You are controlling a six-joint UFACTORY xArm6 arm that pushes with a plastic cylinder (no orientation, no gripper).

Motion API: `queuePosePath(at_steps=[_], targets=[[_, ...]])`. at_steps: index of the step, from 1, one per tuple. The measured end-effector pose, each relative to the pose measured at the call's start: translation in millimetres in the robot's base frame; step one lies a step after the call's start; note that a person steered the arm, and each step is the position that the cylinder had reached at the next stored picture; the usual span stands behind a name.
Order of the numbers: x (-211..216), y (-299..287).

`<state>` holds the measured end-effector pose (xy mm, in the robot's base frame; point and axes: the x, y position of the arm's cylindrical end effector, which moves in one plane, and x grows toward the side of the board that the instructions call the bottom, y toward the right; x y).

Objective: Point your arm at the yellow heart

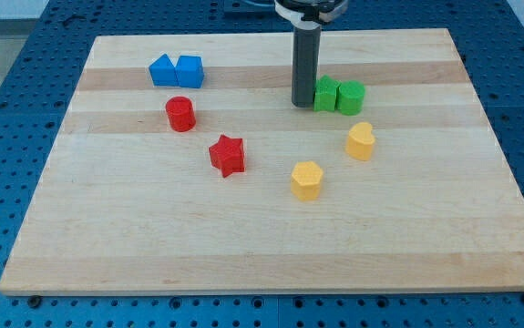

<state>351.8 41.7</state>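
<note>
Wooden board (271, 264) on a blue perforated bench: my tip (303, 104) stands just left of two green blocks, with the yellow heart (360, 141) below and to the view's right.

No claw is fitted; the arm ends in a bare rod. A straight run to the heart risks clipping the nearer green block (325, 94) and shoving it into the second green block (350, 97), or bumping the heart toward the right edge. Open wood lies below the tip, between the red star (228, 155) and the yellow hexagon (306, 179); the right side and bottom are bare.
</note>
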Motion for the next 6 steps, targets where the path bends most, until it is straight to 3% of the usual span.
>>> queuePosePath(at_steps=[2, 4, 6], targets=[[32.7, 27.5], [35.0, 116.2], [81.1, 109.4]])
